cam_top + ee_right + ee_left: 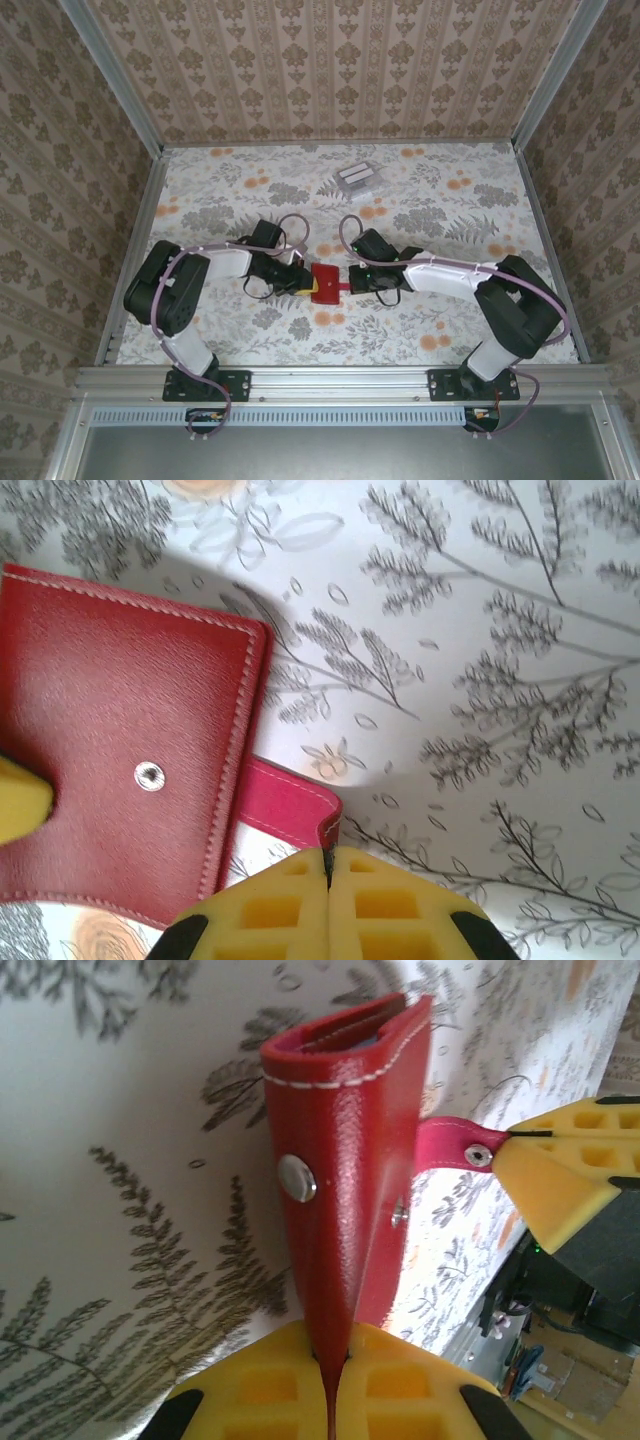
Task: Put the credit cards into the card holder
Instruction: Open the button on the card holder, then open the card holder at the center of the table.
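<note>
Yellow pads of the left gripper (330,1365) press together on one edge of the small red stitched bifold card holder (340,1160). The holder is folded nearly shut, with a silver snap stud (297,1177) on its outer face. Opposite, the right gripper (327,875) has its yellow pads clamped on the holder's narrow red tab strap (290,805), which sticks out sideways. The holder is held between the two arms near the table's middle. A clear plastic box with whitish strips lies well apart from it, toward the far edge of the floral-patterned table (460,210).
</note>
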{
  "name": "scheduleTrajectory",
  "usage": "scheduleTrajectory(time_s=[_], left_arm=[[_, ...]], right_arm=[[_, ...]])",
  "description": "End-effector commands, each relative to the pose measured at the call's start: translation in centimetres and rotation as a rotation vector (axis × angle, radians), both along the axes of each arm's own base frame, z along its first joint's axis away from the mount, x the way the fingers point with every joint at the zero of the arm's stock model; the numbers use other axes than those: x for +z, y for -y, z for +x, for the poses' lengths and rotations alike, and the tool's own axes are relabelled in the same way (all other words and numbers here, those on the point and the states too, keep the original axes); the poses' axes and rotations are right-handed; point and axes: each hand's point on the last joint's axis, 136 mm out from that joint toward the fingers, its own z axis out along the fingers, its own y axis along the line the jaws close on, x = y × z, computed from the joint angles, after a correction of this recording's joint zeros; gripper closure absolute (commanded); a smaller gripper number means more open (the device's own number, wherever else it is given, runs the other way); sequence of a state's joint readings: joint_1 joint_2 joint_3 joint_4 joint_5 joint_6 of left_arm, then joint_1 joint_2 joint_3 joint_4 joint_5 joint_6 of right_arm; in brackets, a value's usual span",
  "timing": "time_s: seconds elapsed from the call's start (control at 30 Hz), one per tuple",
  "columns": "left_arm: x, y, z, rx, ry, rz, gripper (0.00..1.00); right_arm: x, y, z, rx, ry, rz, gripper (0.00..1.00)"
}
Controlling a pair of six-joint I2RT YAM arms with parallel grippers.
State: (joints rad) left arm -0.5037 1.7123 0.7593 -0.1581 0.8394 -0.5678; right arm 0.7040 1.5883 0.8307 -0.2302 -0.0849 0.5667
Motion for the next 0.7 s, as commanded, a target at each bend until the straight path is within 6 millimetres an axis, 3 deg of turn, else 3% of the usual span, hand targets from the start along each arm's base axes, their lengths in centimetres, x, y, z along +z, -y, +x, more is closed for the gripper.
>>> scheduleTrajectory(time_s=[0.0, 0.1, 0.23, 0.43, 0.67], left_arm=[[-0.3, 0.2, 0.3, 0.004, 0.032, -0.005, 0.75], [-0.1, 0.2, 0.3, 0.002, 0.034, -0.012, 0.59], [0.5, 0.5, 0.4, 0.0, 0.033, -0.037, 0.48], [1.5, 0.8, 0.4, -0.005, 0.054, -0.066, 0.38], [2.1, 1.6, 0.6, -0.02, 0.059, -0.111, 0.37]], right_arm=[[1.2, -1.7, -1.2, 0.095, -0.004, 0.107, 1.0], [3.0, -3.3, -1.3, 0.121, 0.013, 0.218, 1.0], [5.6, -4.4, -1.1, 0.12, 0.046, 0.323, 1.0], [7.9, -5.1, -1.7, 0.112, 0.067, 0.441, 1.0], [9.8, -5.2, -1.3, 0.099, 0.116, 0.479, 1.0]])
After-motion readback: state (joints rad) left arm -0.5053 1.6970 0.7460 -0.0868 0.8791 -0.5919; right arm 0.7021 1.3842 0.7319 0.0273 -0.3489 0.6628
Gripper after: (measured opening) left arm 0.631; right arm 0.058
